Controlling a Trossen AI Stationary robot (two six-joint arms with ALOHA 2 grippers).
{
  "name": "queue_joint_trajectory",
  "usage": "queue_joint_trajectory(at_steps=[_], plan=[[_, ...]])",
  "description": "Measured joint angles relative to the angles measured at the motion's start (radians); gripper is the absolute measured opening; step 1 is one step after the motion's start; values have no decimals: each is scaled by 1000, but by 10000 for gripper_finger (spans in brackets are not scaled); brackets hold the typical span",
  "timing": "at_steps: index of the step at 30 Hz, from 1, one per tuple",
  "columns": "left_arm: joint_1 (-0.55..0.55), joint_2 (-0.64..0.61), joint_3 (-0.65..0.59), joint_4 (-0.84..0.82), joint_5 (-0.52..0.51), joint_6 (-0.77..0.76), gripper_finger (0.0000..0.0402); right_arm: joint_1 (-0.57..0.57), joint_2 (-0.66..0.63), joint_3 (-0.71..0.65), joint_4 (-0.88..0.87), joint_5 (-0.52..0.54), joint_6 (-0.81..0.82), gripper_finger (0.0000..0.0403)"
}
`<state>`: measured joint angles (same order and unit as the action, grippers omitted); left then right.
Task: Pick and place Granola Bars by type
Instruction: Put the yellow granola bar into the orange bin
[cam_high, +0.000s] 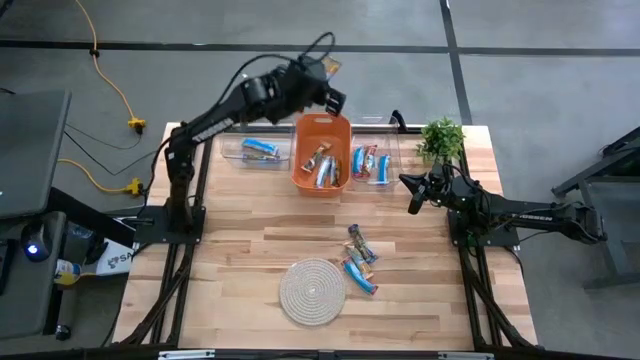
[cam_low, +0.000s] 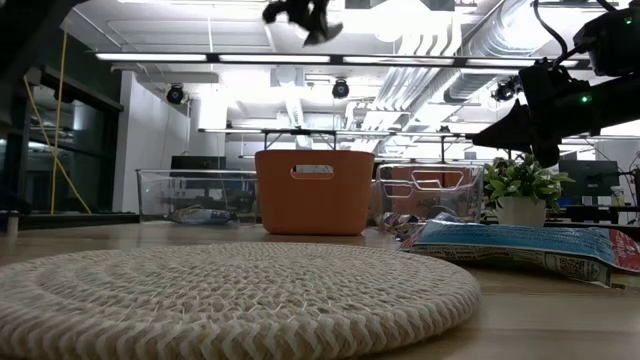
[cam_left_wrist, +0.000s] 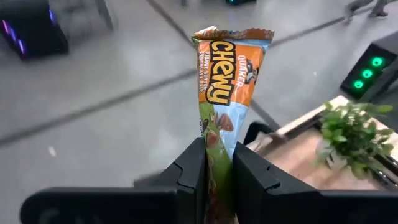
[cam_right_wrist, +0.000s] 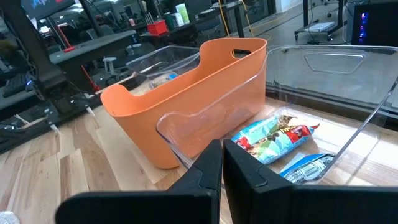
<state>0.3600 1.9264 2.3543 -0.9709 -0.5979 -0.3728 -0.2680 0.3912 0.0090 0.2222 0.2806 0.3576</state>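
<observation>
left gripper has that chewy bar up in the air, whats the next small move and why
Probably lower it toward the orange bin and only then open. The left gripper is shut on the orange bar, held high near the bin's far rim, and similar bars already lie inside. The right gripper waits, shut, by the clear bin.

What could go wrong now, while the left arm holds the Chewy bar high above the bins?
1. The left end effector pinches only the lower end of the Chewy granola bar, so the slick wrapper might slip.
2. It is high above the orange bin; a release from there could bounce out or land in the clear bin beside it.
3. The right end effector, shut and empty, waits nearby.
</observation>
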Motion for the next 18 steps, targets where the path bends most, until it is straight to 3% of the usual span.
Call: queue_joint_trajectory(at_steps=[10,18], plan=[[186,9,-141,-117,312,-129,56,0,0,0,0,0,0,0],[222,10,-380,-55,489,-208,56,0,0,0,0,0,0,0]])
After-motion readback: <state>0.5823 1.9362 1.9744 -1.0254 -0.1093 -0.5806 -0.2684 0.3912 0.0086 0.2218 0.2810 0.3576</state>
